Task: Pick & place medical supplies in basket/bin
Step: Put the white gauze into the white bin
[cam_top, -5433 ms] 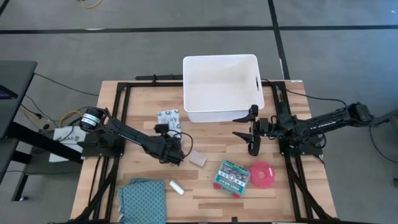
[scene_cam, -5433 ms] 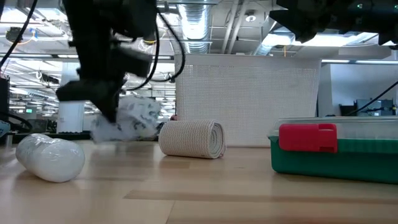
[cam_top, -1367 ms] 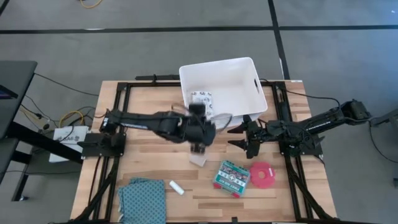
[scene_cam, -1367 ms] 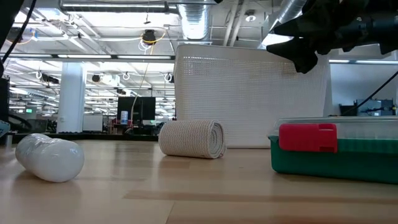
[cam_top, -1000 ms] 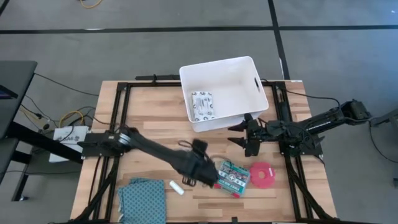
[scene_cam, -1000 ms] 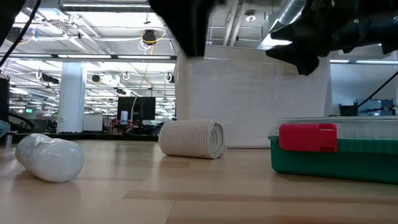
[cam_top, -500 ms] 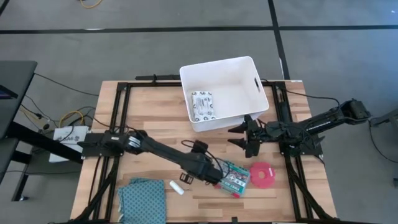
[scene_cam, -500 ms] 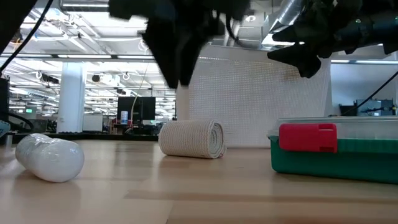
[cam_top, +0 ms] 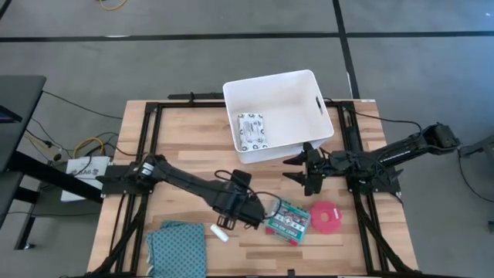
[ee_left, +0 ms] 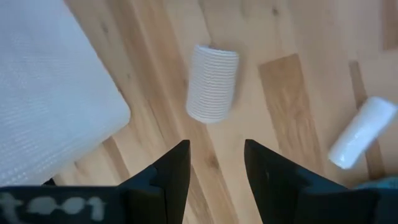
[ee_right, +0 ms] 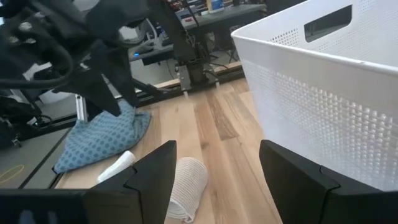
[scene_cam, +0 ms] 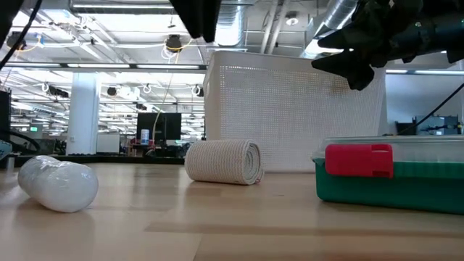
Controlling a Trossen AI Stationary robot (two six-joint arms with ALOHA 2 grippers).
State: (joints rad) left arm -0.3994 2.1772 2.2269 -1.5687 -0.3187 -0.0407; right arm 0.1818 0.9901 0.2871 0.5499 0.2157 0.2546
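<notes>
Left gripper: the left gripper [cam_top: 248, 210] hangs over the middle of the table with its two dark fingers [ee_left: 173, 171] spread apart and nothing between them.
Beige roll: the beige ribbed roll [ee_left: 212, 83] lies on the wood just ahead of those fingers; the arm covers it from above.
White roll: the small white roll [cam_top: 220, 232] lies at about 7 o'clock from the left gripper, close by, next to the teal cloth [cam_top: 177, 245].
Printed pack: the green-and-red pack [cam_top: 288, 220] sits at 3 o'clock from the left gripper, just beside it.
Pink disc: the pink-red disc [cam_top: 326, 217] lies at 3 o'clock from the pack, close to it.
Right gripper: the right gripper [cam_top: 299, 170] hovers at about 1 o'clock from the left gripper, fingers parted and empty, near the bin's front right corner.
Bin: the white bin [cam_top: 309, 147] stands at 12 o'clock on the table, turned slightly askew.
Packet: the flat white patterned packet [cam_top: 252, 129] lies inside the bin, toward its left side.
</notes>
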